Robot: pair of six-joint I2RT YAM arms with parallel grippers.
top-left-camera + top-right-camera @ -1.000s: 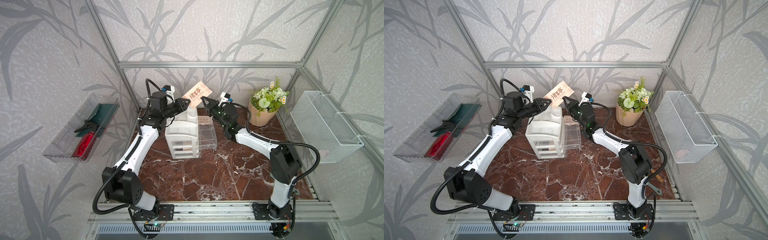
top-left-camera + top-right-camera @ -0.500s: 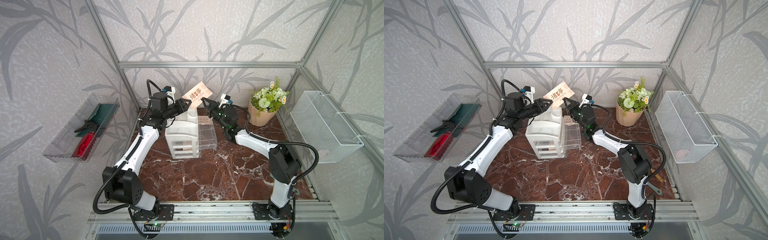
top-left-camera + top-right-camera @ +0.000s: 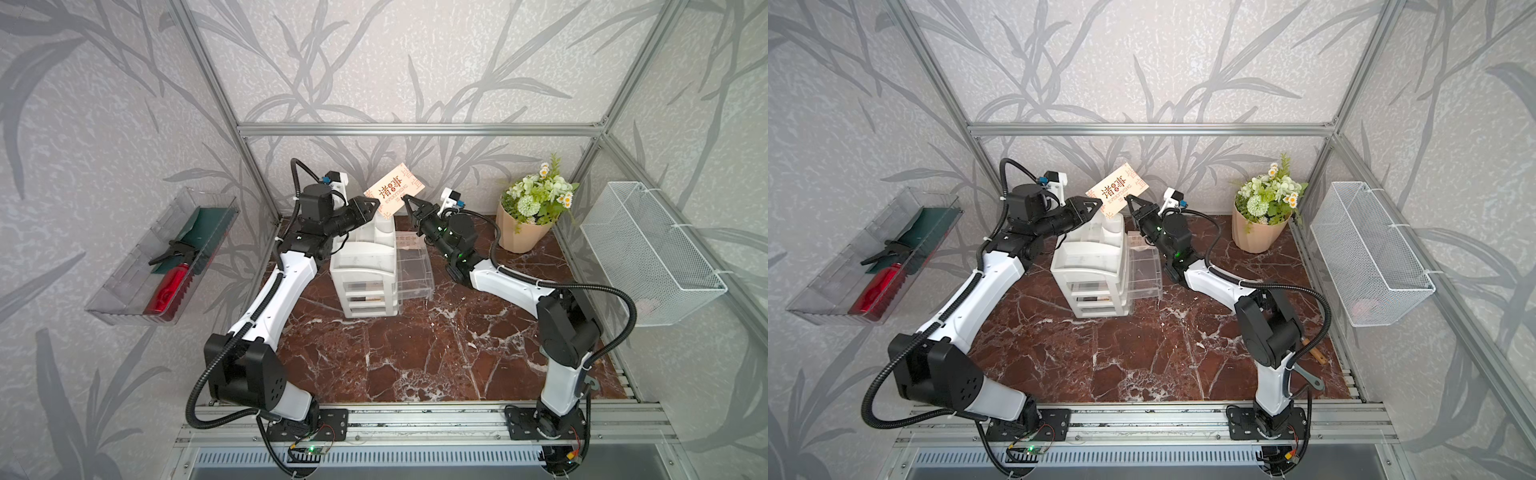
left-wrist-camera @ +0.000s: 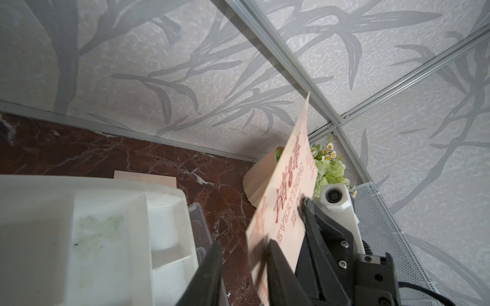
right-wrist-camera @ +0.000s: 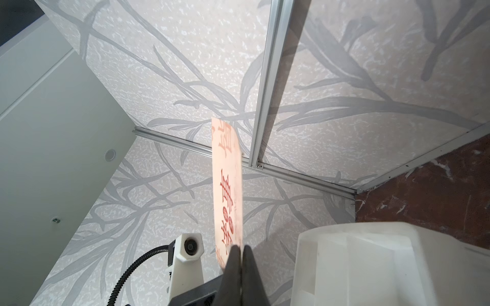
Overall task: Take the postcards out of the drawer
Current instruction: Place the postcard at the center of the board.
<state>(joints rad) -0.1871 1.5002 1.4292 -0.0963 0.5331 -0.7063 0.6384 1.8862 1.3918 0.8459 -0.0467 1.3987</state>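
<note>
Clear-plastic wall tray point(image 3: 124, 299) at 9 o'clock (far wall taken as 12) — contents: a red bottle point(image 3: 168, 286) with a black trigger head and a dark green flat item point(image 3: 210, 220). White wire basket point(image 3: 665, 232) at 3 o'clock: a pale object on its floor, too indistinct to name. Peach pot point(image 3: 519, 235) at 1 o'clock holds white and green flowers. White drawer unit point(image 3: 361, 266) stands at 12 o'clock on the marble worktop point(image 3: 415, 357). Its top is an open compartmented tray, and the closed drawers show dark contents I cannot identify. One clear drawer point(image 3: 417, 274) stands out on the unit's 3 o'clock side. A second card point(image 3: 408, 241) lies flat at that drawer's far end; inside it or behind it on the worktop, I cannot tell.

Postcard point(image 3: 394, 189) is out of the drawer, held in the air above the unit's far edge. It stands on edge, printed face toward 6 o'clock, long axis slanting up from 8 toward 2 o'clock. Right claw point(image 3: 406, 200) is pinched tight on the lower long edge — fingertips meet on the card in the right wrist view. Left claw point(image 3: 375, 204) sits at the card's lower corner with its jaws parted. The corner lies in the gap, close beside one finger point(image 4: 278, 265), not clamped.
</note>
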